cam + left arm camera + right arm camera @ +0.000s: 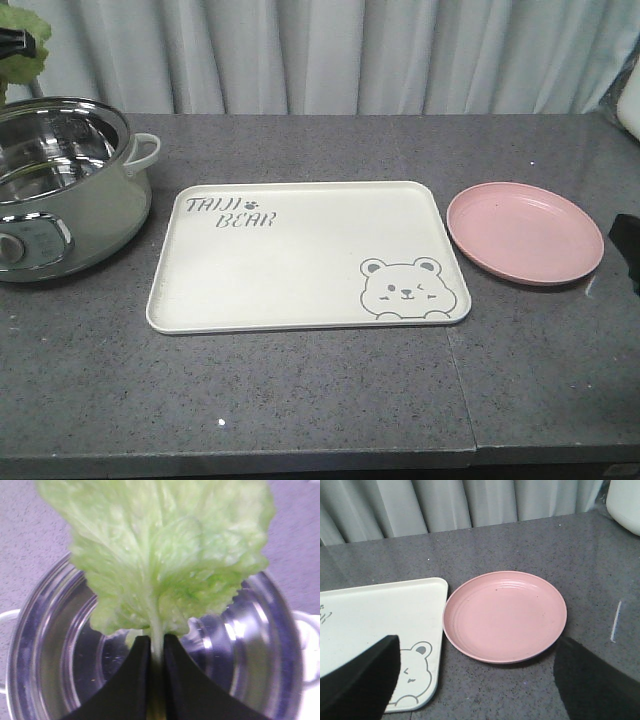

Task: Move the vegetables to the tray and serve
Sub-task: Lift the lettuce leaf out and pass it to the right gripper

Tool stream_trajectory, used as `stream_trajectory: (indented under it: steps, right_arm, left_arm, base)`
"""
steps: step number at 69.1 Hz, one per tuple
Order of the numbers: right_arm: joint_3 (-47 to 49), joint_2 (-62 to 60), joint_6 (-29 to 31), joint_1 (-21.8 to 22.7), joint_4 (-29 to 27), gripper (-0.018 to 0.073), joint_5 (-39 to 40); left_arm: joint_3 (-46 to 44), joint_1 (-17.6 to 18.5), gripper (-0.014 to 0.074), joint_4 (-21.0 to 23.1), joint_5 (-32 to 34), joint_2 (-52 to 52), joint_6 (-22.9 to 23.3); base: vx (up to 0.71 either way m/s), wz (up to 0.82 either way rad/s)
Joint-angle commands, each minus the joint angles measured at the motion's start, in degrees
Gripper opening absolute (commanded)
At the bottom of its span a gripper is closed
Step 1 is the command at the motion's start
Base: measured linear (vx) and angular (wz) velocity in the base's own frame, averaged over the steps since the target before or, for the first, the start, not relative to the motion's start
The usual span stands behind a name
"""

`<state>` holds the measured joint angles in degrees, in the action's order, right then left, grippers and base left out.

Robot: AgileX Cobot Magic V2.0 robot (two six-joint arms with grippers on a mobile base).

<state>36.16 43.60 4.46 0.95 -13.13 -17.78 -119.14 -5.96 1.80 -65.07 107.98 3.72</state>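
Observation:
My left gripper (157,642) is shut on the pale rib of a bright green lettuce leaf (165,550) and holds it above the open steel pot (45,645). In the front view only a bit of the leaf (28,50) and gripper show at the top left, above the pot (60,190). The cream tray (300,270) with "TAIJI BEAR" lettering lies bare in the middle of the counter; its corner shows in the right wrist view (380,605). My right gripper (475,675) is open and empty, just before the pink plate (505,615).
The round pink plate (524,232) lies bare right of the tray. The pot is an electric cooker with white handles at the left edge. Grey curtains hang behind the counter. A white object (625,502) stands at the far right.

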Motion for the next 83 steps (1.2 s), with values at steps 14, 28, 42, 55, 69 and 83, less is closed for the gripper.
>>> stream_trajectory:
  steps: [14, 28, 42, 55, 69, 83]
  right_arm:
    - [13.89, 7.3, 9.91, -3.11, -11.05, 0.0594, 2.31]
    - [25.3, 17.82, 24.83, -8.79, -28.85, 0.058, -0.33]
    - [33.78, 28.87, 42.06, -11.06, -53.75, 0.0577, -6.45]
    - [37.9, 37.11, 56.87, -11.06, -77.86, 0.0577, -16.41]
    - [38.76, 41.75, 64.53, -11.06, -91.0, 0.0577, -21.85]
    - [39.45, 43.07, 64.43, -11.06, -91.0, 0.0577, -23.5]
  left_arm:
    - [-1.72, 1.68, -0.0007, 16.26, 1.82, -7.31, -5.85]
    - [-1.72, 6.64, -0.0007, 24.91, 1.39, -7.28, -8.74]
    - [-1.72, 14.27, -0.0007, 26.74, 1.32, -7.28, -12.15]
    - [-1.72, 20.89, -0.0006, 26.61, 1.85, -7.28, -13.76]
    - [-1.72, 26.34, -0.0006, 26.61, 2.79, -7.28, -14.54]
    - [-1.72, 30.0, -0.0006, 26.57, 3.3, -7.28, -14.6]
  base:
    - [0.0, 0.0]
    - [0.0, 0.0]
    - [0.0, 0.0]
    - [0.0, 0.0]
    - [0.0, 0.0]
    - [0.0, 0.0]
